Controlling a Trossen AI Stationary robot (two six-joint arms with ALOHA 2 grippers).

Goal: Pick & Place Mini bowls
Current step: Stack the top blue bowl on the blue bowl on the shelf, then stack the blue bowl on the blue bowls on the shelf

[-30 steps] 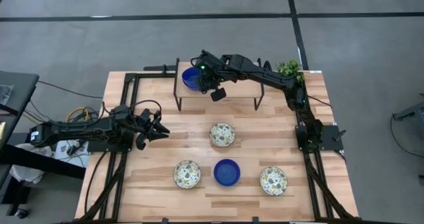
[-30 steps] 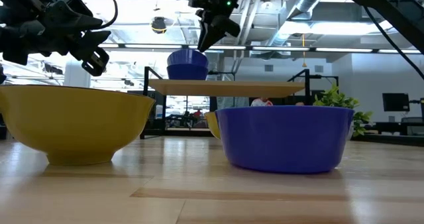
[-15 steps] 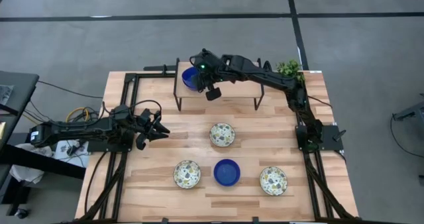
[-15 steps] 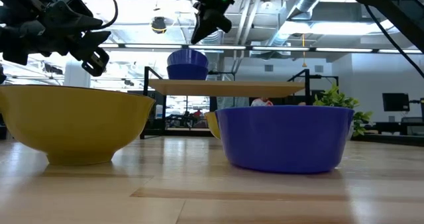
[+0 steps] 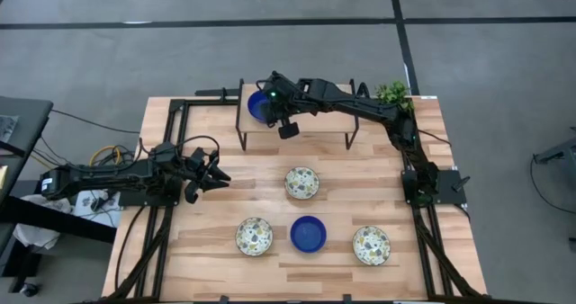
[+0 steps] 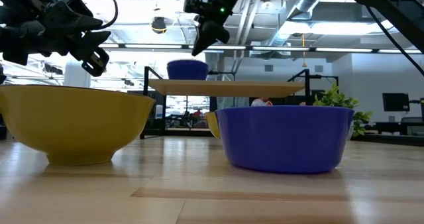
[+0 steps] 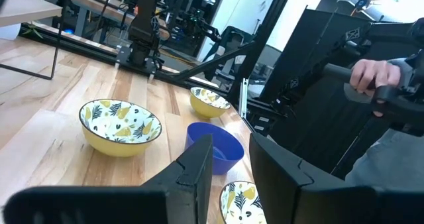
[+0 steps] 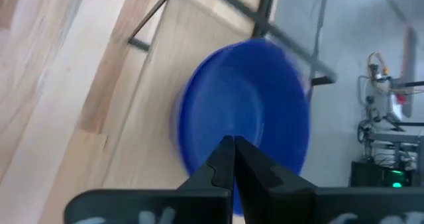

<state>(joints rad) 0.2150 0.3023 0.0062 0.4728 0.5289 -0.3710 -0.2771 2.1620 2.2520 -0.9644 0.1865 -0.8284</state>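
Note:
A cobalt blue mini bowl (image 5: 258, 106) (image 6: 187, 69) (image 8: 245, 111) sits on its base at the left end of a raised wooden shelf (image 5: 315, 122); whether another bowl lies under it does not show. My right gripper (image 6: 197, 50) (image 8: 233, 144) hovers just above its rim, shut, with a small gap in the low view. On the table stand three patterned bowls (image 5: 301, 183) (image 5: 255, 236) (image 5: 372, 245) and a blue bowl (image 5: 309, 234) (image 7: 215, 146). My left gripper (image 5: 216, 173) (image 7: 232, 158) waits open near the table's left side, above the wood.
The shelf stands on thin black legs (image 5: 241, 133) at the far side. A small green plant (image 5: 392, 93) is at the far right corner. Black frame rails (image 5: 175, 124) run along the table's edges. A person's hand (image 7: 371, 78) grips a handle beyond the table.
The blue bowl on the shelf stands lower now than half a second ago; its top has dropped toward the shelf board. My right gripper has shifted slightly toward the table's left above it, tipping its fingers down at the bowl.

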